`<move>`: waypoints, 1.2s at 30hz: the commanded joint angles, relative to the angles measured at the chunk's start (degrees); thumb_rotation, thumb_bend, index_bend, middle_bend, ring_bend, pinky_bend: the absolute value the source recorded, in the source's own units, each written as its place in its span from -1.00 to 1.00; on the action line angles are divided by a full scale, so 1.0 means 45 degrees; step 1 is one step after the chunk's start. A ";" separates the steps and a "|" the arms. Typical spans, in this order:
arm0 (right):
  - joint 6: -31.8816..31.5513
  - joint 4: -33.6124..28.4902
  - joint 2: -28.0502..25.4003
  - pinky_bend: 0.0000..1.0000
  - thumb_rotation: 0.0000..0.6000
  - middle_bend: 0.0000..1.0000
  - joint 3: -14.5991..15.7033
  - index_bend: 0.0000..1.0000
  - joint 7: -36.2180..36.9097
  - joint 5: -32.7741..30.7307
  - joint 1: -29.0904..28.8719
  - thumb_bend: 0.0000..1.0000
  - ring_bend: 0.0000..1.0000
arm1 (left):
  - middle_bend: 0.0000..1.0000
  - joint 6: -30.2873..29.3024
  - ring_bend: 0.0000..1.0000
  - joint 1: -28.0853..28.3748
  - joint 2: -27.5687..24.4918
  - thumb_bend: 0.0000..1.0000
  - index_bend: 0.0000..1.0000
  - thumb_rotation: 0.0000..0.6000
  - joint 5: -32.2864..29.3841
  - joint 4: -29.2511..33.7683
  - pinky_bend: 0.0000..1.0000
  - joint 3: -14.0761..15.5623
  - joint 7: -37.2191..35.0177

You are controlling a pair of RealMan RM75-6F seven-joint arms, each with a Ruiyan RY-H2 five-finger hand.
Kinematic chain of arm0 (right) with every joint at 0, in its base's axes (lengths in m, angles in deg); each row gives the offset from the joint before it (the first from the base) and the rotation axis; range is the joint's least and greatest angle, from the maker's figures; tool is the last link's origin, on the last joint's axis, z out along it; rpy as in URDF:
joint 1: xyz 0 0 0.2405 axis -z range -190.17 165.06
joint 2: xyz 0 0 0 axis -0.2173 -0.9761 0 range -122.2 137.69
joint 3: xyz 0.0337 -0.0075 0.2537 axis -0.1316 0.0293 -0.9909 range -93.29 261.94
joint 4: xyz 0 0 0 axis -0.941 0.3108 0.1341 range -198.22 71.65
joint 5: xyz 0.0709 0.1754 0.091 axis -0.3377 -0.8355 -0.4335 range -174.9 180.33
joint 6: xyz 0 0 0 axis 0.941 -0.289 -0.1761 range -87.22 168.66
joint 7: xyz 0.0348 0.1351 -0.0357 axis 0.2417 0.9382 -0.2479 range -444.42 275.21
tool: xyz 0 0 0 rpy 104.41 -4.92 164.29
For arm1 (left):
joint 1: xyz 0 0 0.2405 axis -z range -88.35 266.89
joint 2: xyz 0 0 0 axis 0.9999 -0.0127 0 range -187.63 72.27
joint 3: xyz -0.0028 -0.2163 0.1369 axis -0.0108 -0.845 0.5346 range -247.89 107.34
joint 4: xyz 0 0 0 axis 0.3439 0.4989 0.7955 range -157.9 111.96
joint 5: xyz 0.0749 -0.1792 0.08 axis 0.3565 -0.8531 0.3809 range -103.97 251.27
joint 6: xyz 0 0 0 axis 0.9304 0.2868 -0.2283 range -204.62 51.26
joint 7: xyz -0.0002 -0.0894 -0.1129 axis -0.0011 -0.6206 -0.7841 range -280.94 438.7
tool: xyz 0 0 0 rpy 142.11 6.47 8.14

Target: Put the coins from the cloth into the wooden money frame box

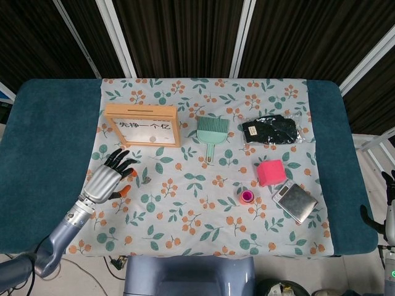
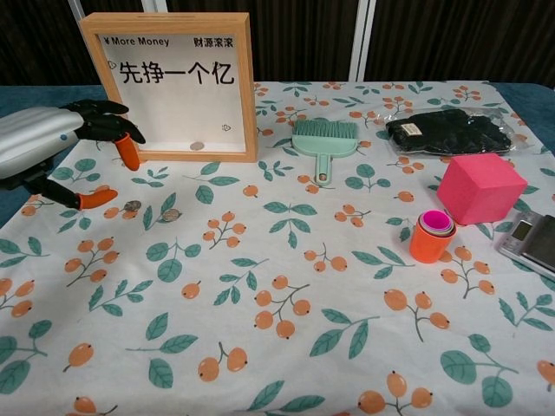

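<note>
- My left robot hand hangs released above the cloth, fingers apart, grasping nothing; its orange tips sit just at 9 o'clock of the two coins.
- The coins lie flat near each other at 6 o'clock of the wooden money frame box. One coin already shows inside, at the bottom of the window.
- Flat coins on soft cloth are my worry: I could pinch fabric with the metal and drag the cloth, or flick a coin away.
- The slot on the box's top edge is narrow; a tilted coin could bounce off, or my fingers could knock the upright box over.
- My right robot hand shows only at the frame edge off the tabletop; whether it is clenched, I cannot tell.
</note>
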 commanded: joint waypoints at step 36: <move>0.0116 -0.0123 -0.0128 -1.00 1.00 -0.95 -0.0064 -0.77 0.0167 -0.0213 0.0030 -0.21 -1.00 | -0.66 0.1571 -0.99 0.0844 0.2849 -0.31 -0.26 1.00 0.0165 -0.4025 -0.94 0.0219 -0.0106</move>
